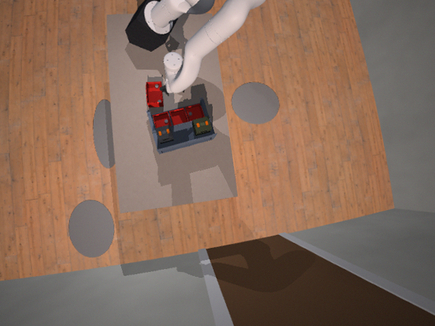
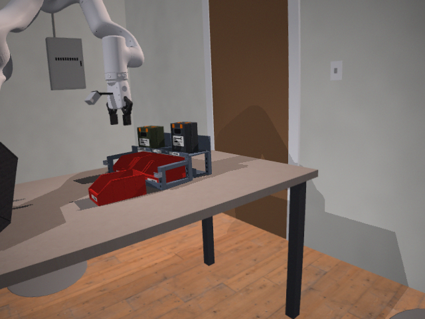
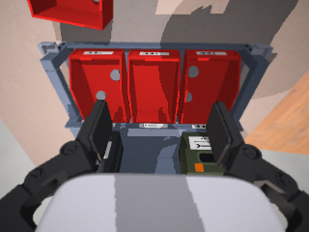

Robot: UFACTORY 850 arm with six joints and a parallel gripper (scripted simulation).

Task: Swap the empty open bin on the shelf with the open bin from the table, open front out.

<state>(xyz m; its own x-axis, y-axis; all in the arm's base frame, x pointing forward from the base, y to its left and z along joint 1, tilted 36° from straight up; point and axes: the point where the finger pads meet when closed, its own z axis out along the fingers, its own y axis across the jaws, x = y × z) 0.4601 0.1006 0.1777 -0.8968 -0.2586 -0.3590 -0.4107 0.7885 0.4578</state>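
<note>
A white robot arm holds its black claw (image 2: 119, 117) high above the table (image 2: 240, 181), fingers spread fully wide with nothing between them. Below it a grey shelf (image 3: 53, 82) holds three red bins side by side; the middle bin (image 3: 153, 92) is empty, and the outer two hold small grey parts. A fourth red bin (image 2: 116, 187) stands on the table just beside the shelf
</note>
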